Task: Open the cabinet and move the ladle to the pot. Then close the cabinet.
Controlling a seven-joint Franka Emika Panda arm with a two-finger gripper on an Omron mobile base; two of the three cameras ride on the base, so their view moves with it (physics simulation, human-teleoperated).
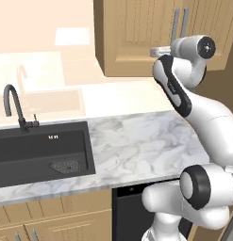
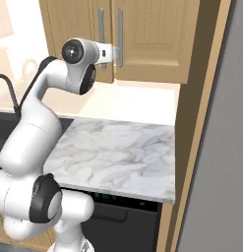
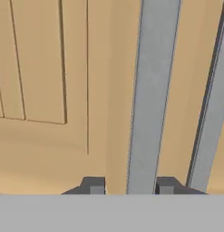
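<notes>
Two doors, the left slightly ajar and the right shut, front the cabinet (image 2: 142, 39) above a marble counter (image 2: 118, 152) (sink (image 1: 37, 155) at its left). Its left handle (image 3: 152, 95) stands between the gripper's (image 3: 130, 186) fingers, with a gap on its left only, not yet clamped.

One cabinet (image 2: 142, 39) hung at the upper middle of the right base view, with two doors and two bar handles (image 2: 120, 37). One sink (image 1: 40, 153) and one faucet (image 1: 14, 107) sat at left of the left base view, beside one marble counter (image 1: 141, 141).
</notes>
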